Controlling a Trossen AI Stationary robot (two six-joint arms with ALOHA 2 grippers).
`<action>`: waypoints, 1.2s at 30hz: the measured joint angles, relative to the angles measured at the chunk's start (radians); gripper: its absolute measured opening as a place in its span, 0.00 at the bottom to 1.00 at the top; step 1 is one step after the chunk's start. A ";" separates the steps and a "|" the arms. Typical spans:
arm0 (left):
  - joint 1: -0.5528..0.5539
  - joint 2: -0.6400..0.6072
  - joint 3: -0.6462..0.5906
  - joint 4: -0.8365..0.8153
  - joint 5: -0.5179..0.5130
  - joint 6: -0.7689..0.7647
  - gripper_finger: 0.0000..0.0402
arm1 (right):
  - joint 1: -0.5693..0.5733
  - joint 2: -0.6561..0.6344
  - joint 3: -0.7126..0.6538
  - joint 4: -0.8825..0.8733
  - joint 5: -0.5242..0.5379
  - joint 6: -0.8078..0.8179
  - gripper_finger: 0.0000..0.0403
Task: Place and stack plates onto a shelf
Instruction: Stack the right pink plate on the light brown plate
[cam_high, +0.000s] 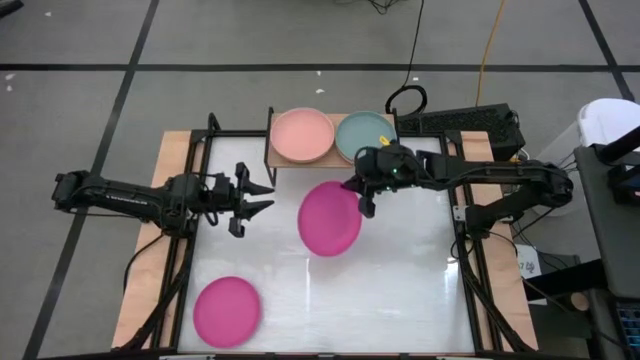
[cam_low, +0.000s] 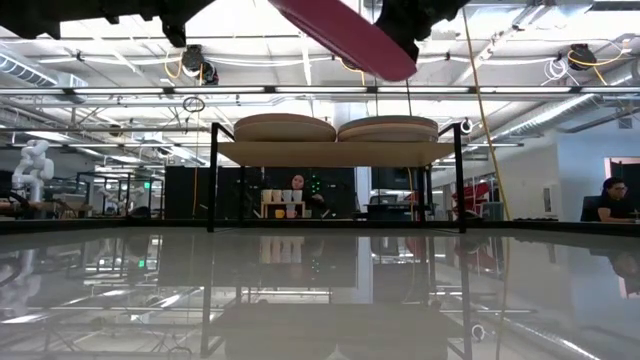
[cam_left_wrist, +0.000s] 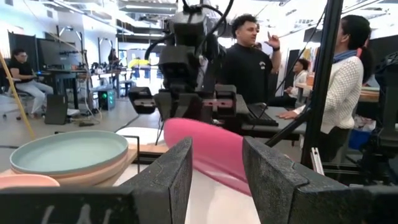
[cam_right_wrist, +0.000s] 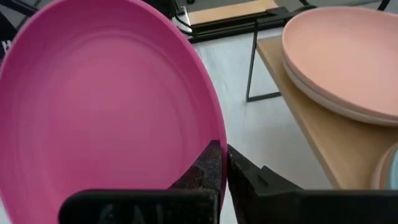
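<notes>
My right gripper (cam_high: 364, 203) is shut on a magenta plate (cam_high: 330, 220) in the air in front of the shelf (cam_high: 283, 162); the low view shows this plate (cam_low: 345, 35) high and tilted. A pale pink plate (cam_high: 302, 135) and a teal plate (cam_high: 360, 133) each top a stack on the shelf's wooden board (cam_right_wrist: 323, 137). A second magenta plate (cam_high: 227, 310) lies flat on the table near its near left corner. My left gripper (cam_high: 262, 197) hovers open left of the held plate, touching nothing. My right gripper (cam_right_wrist: 224, 152) pinches the magenta plate's rim (cam_right_wrist: 217, 127) between its two fingers, one on the upper face and one beneath. It comes from the table's right, at the rim's side nearest the shelf. The plate is lifted clear and tilted.
The shelf stands at the table's far edge on thin black legs (cam_right_wrist: 252, 62), with both stacks filling its board. White table surface (cam_high: 400, 290) lies bare to the right of the near magenta plate. People stand in the room beyond the table (cam_left_wrist: 249, 56).
</notes>
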 joint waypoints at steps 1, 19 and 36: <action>0.000 0.000 0.000 -0.002 0.000 -0.007 0.36 | 0.000 0.000 0.003 0.001 0.000 0.000 0.00; 0.000 0.000 0.000 -0.022 0.000 -0.033 0.36 | 0.000 -0.003 0.005 0.068 0.005 0.000 0.00; 0.000 0.001 0.000 -0.047 0.073 -0.032 0.36 | 0.000 -0.003 0.004 0.120 0.005 -0.003 0.00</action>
